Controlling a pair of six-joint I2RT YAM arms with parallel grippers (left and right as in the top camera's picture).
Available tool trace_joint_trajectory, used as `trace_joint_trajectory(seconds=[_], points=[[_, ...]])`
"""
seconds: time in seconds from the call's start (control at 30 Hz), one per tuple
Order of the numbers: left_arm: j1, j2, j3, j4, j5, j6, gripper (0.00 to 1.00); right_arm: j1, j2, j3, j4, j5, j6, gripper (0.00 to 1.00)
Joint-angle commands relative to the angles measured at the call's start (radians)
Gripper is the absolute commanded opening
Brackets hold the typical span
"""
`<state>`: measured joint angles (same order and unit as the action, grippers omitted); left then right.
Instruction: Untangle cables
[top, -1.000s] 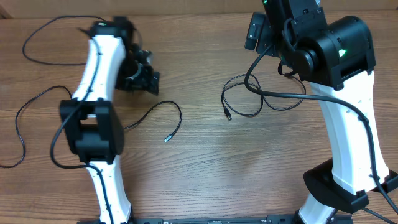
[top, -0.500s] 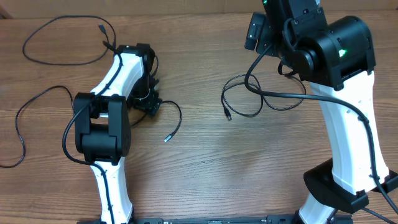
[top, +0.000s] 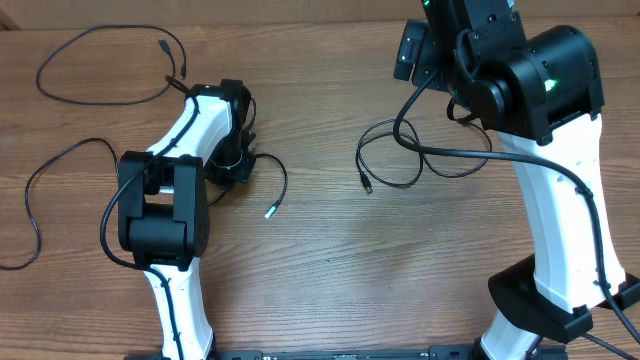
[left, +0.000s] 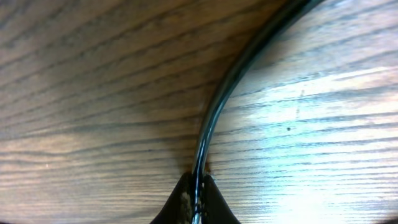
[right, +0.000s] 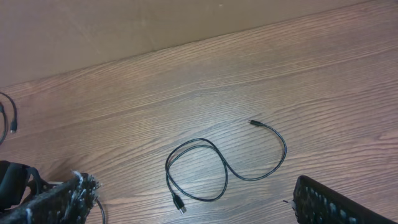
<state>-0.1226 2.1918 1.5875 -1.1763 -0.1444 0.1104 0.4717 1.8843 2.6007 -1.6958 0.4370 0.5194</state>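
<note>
Left pincer (left: 196, 204) pressed together on a thin black cable (left: 217, 106), low against the worktop (left: 93, 74); overhead the grip is hidden under the wrist, the cable's free tail showing. Right pincer (right: 193, 193) spread wide, holding nothing, above a looped cable (right: 186, 149) partly masked overhead by the arm's thick wire (top: 450, 152). Three cables counted, all lying apart: also an upper-left cable (top: 42, 72); the held cable runs to the left edge, cut off by the frame
</note>
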Motion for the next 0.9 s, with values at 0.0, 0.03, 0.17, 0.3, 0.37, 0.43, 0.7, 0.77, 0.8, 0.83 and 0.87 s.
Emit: trace_joint_trajectory(seconds=[0.0,0.03,0.17,0.3,0.37,0.43,0.7,0.77,0.8,0.83,0.87], points=[[0.010,0.020,0.030,-0.037,-0.012,-0.139,0.04,-0.001,-0.008,-0.002,0.003,0.010,-0.004,1.00],[0.012,0.020,0.056,-0.059,-0.012,-0.167,0.04,-0.001,-0.008,-0.002,0.002,0.010,-0.004,1.00],[0.021,0.018,0.249,-0.194,0.016,-0.292,0.04,-0.001,-0.008,-0.002,0.002,0.010,-0.004,1.00],[0.024,0.016,0.448,-0.283,0.152,-0.305,0.04,-0.001,-0.008,-0.002,0.003,0.010,-0.004,1.00],[0.032,0.013,0.557,-0.327,0.185,-0.378,0.04,-0.001,-0.008,-0.002,0.002,0.010,-0.004,1.00],[0.046,0.007,0.647,-0.370,0.188,-0.482,0.04,-0.001,-0.008,-0.002,0.003,0.010,-0.004,1.00],[0.155,-0.005,0.892,-0.493,0.433,-0.605,0.05,-0.001,-0.008,-0.002,0.002,0.010,-0.004,1.00],[0.207,-0.005,0.914,-0.483,0.616,-0.605,0.04,-0.001,-0.008,-0.002,0.002,0.010,-0.004,1.00],[0.228,-0.005,0.917,-0.473,0.686,-0.603,0.04,-0.001,-0.008,-0.002,0.003,0.010,-0.004,1.00],[0.246,-0.005,0.917,-0.465,0.742,-0.589,0.04,-0.001,-0.008,-0.002,0.002,0.010,-0.004,1.00],[0.266,-0.005,0.917,-0.461,0.807,-0.566,0.04,-0.001,-0.008,-0.002,0.002,0.010,-0.004,1.00]])
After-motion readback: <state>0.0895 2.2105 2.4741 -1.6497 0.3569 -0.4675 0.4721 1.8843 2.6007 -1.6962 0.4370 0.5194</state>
